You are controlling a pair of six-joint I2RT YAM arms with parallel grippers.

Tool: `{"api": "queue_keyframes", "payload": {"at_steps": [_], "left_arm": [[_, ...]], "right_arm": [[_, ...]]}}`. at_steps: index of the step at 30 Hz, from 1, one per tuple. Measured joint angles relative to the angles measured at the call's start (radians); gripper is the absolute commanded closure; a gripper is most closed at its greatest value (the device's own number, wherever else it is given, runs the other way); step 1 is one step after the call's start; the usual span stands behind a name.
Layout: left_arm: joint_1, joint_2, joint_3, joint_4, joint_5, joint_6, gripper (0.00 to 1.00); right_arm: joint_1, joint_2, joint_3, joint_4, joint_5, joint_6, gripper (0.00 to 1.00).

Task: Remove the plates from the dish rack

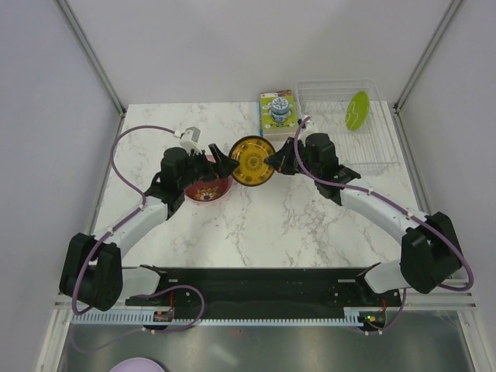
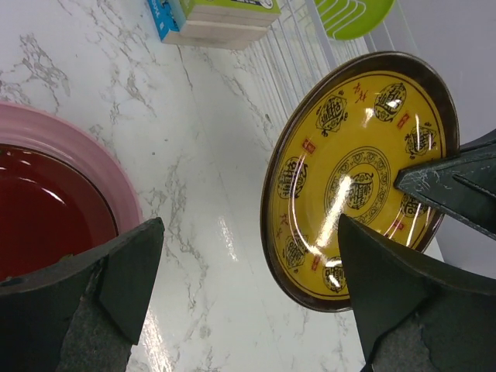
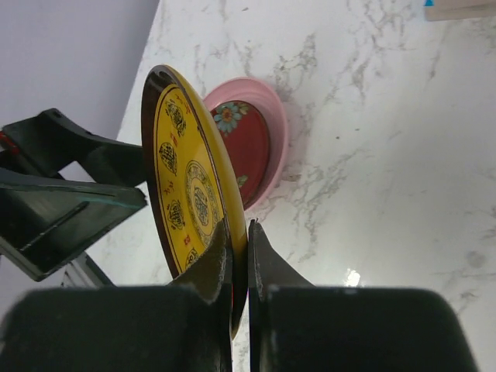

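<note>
Left arm: rises from its base at the near left corner of the table, elbow out to the left, forearm angling in toward the middle.
Left end effector: fingers spread wide and holding nothing. It faces the yellow plate's patterned side, with one finger close by the rim; whether it touches is unclear.
Pink plate: flat on the table under the left wrist.
Red plate: nested inside the pink plate, its pattern facing up.
Yellow plate: between the two end effectors at mid-table, out of the rack, held on edge.
Right end effector: fingers pressed together on the yellow plate's rim, one on each face.
Right arm: reaches from the near right corner, bent at the elbow, wrist pointing left toward the other arm.
Printed box: at the far edge, just left of the rack.
Dish rack: far right corner of the table.
Green plate: standing upright in the rack.
</note>
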Motion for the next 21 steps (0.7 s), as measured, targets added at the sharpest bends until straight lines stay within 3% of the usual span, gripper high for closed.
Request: {"api": "queue_keyframes", "payload": {"at_steps": [2,5,8,9,11,12,13,15,16,17,21], "left_arm": [[-0.003,0.005,-0.015,0.019,0.008,-0.016,0.05],[-0.006,0.009,-0.037,0.048,0.016,-0.033,0.18],[-0.009,0.010,-0.047,0.076,0.027,-0.051,0.48],[-0.009,0.010,-0.047,0.085,0.032,-0.056,0.62],[-0.013,0.010,-0.047,0.099,0.041,-0.068,0.77],[-0.016,0.009,-0.047,0.105,0.042,-0.069,0.95],[-0.015,0.007,-0.047,0.103,0.041,-0.076,0.98],[-0.013,-0.001,-0.046,0.120,0.065,-0.115,0.98],[-0.017,-0.011,-0.042,0.124,0.053,-0.108,0.98],[-0.024,-0.022,-0.042,0.110,0.029,-0.094,0.98],[-0.016,-0.029,-0.042,0.047,-0.023,-0.076,0.98]], "right_arm": [[0.008,0.014,-0.003,0.045,-0.031,0.031,1.00],[0.013,0.029,-0.021,0.118,-0.072,0.085,1.00],[0.014,0.032,-0.062,0.182,-0.105,0.134,1.00],[0.014,0.034,-0.079,0.201,-0.113,0.152,1.00],[0.013,0.036,-0.100,0.223,-0.124,0.173,0.91],[0.014,0.038,-0.107,0.225,-0.127,0.182,0.81],[0.011,0.040,-0.114,0.229,-0.131,0.191,0.59],[0.001,0.046,-0.116,0.230,-0.137,0.211,0.44],[0.001,0.053,-0.116,0.229,-0.142,0.214,0.29],[0.003,0.055,-0.116,0.231,-0.152,0.217,0.24],[0.015,0.055,-0.105,0.224,-0.162,0.199,0.21]]}}
